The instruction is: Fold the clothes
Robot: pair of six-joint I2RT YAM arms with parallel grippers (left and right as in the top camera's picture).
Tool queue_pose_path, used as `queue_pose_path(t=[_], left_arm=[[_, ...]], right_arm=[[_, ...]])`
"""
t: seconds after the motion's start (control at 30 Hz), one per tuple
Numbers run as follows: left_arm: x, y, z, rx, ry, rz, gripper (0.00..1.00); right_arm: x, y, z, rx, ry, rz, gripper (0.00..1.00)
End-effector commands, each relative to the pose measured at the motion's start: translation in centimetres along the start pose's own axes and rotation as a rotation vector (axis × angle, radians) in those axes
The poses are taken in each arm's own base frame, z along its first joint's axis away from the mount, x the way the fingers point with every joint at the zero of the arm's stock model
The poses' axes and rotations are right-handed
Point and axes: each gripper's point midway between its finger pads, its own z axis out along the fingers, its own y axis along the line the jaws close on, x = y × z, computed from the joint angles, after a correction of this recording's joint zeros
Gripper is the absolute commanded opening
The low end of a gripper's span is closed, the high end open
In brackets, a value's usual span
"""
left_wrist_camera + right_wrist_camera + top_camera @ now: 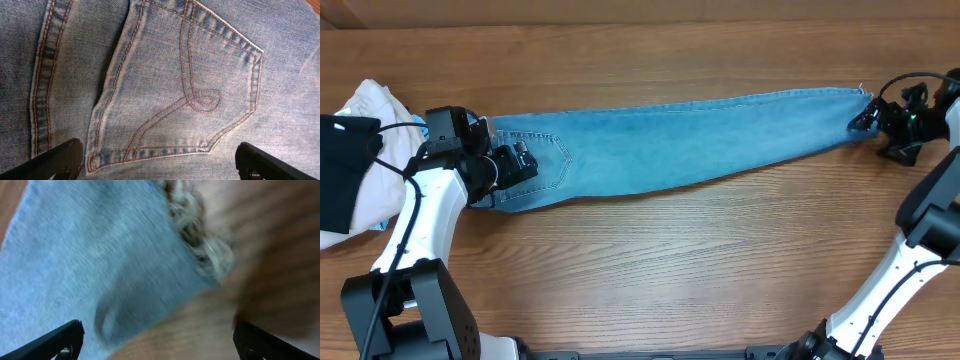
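The light-blue jeans lie flat across the table, legs stacked, waist at the left and frayed hem at the right. My left gripper hovers over the waist end, open. In the left wrist view its gripper straddles the stitched back pocket, with the waistband to the left. My right gripper sits at the hem end, open. The blurred right wrist view shows that gripper wide over the leg's edge, with the frayed hem above it. Nothing is between either pair of fingers.
A white garment with a black garment on top is piled at the far left, just behind the left arm. Bare wooden table runs in front of the jeans.
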Motion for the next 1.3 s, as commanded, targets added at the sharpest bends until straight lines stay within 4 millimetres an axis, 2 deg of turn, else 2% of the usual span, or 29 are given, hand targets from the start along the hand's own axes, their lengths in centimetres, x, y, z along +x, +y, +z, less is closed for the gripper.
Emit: queue_pose_path(t=[0.0, 0.17, 0.27, 0.4, 0.47, 0.53, 0.6, 0.67, 0.73, 0.87, 0.97, 1.03, 1.1, 1.17, 1.27], left_arm=[[-1.1, -0.7, -1.2, 0.013, -0.045, 0.018, 1.0], [-1.1, -0.7, -1.2, 0.013, -0.042, 0.016, 1.0], [-1.0, -0.7, -1.2, 0.012, -0.039, 0.016, 1.0], [-1.0, -0.7, -1.2, 0.012, -0.038, 0.016, 1.0], [-1.0, -0.7, -1.2, 0.012, -0.038, 0.015, 1.0], [-1.0, -0.7, -1.2, 0.012, -0.038, 0.008, 1.0], [-1.0, -0.7, -1.2, 0.012, -0.038, 0.0, 1.0], [-1.0, -0.7, -1.2, 0.013, -0.038, -0.005, 1.0], [-1.0, -0.7, -1.2, 0.013, -0.038, -0.007, 1.0], [-1.1, -0.7, -1.2, 0.013, -0.042, -0.006, 1.0], [-1.2, -0.7, -1.3, 0.015, -0.048, -0.004, 1.0], [-1.4, -0.8, -1.3, 0.017, -0.055, -0.002, 1.0], [-1.6, -1.2, -1.3, 0.038, -0.061, 0.002, 1.0], [-1.7, -1.6, -1.3, 0.063, -0.064, 0.005, 1.0], [-1.8, -2.2, -1.4, 0.094, -0.066, 0.005, 1.0]], right_arm=[[-0.7, 1.1, 0.9, -0.04, -0.019, -0.022, 1.0], [-1.5, 0.6, 2.5, -0.042, -0.035, 0.047, 0.99], [-1.6, 0.2, 3.6, -0.046, -0.026, 0.055, 0.96], [-2.2, 0.2, 3.9, -0.048, -0.048, 0.045, 0.89], [-2.5, 0.2, 3.9, -0.049, -0.06, 0.039, 0.78], [-2.6, 0.2, 3.8, -0.049, -0.066, 0.036, 0.57], [-2.7, 0.2, 3.8, -0.049, -0.07, 0.034, 0.32], [-2.8, 0.2, 3.8, -0.049, -0.073, 0.033, 0.2], [-2.8, 0.2, 3.8, -0.049, -0.074, 0.033, 0.04], [-2.8, -0.2, 3.4, -0.047, -0.074, 0.052, 0.04], [-3.0, -1.6, 1.2, -0.005, -0.1, 0.145, 0.04], [-3.6, -2.9, -1.6, 0.035, -0.154, 0.202, 0.04], [-4.5, -4.6, -6.7, 0.103, -0.263, 0.231, 0.04], [-4.7, -5.4, -10.4, 0.155, -0.336, 0.238, 0.04], [-4.6, -4.6, -14.8, 0.161, -0.418, 0.23, 0.04]])
